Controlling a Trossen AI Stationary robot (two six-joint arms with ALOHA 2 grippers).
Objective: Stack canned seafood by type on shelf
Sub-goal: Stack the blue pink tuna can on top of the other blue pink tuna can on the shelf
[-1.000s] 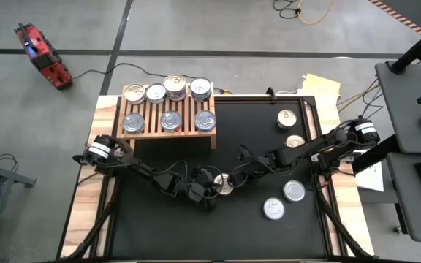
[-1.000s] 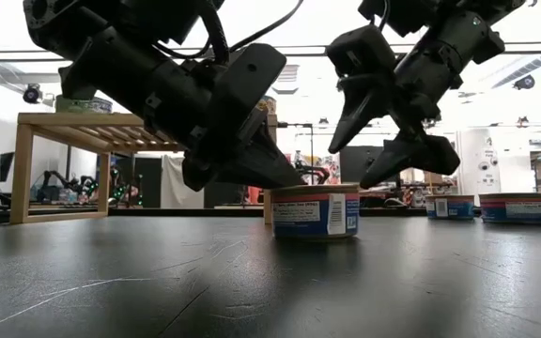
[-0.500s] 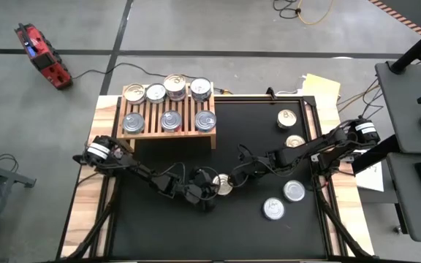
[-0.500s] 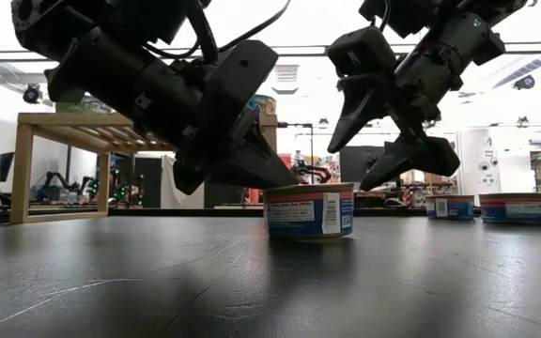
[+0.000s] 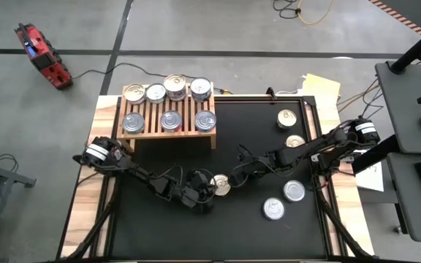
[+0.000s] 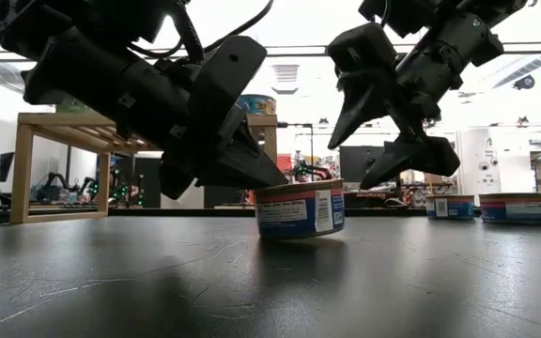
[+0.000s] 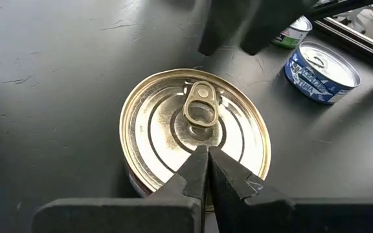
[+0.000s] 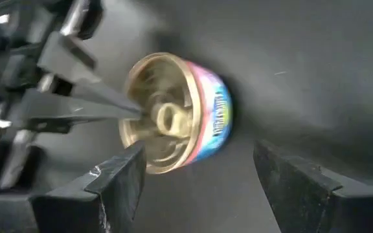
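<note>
- left gripper (image 7: 207, 155): fingers pressed together, holding nothing, tips resting on the gold-lidded can (image 7: 195, 129).
- right gripper (image 6: 383, 141): jaws wide, empty, beside the can.
- risk: the tips' pressure may tip or skid the can.

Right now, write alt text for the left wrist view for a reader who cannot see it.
The left claw, shut to a point, rests on the lid of a gold pull-tab can on the black table. A blue-labelled tuna can sits farther off, and part of the other arm hangs above.
</note>
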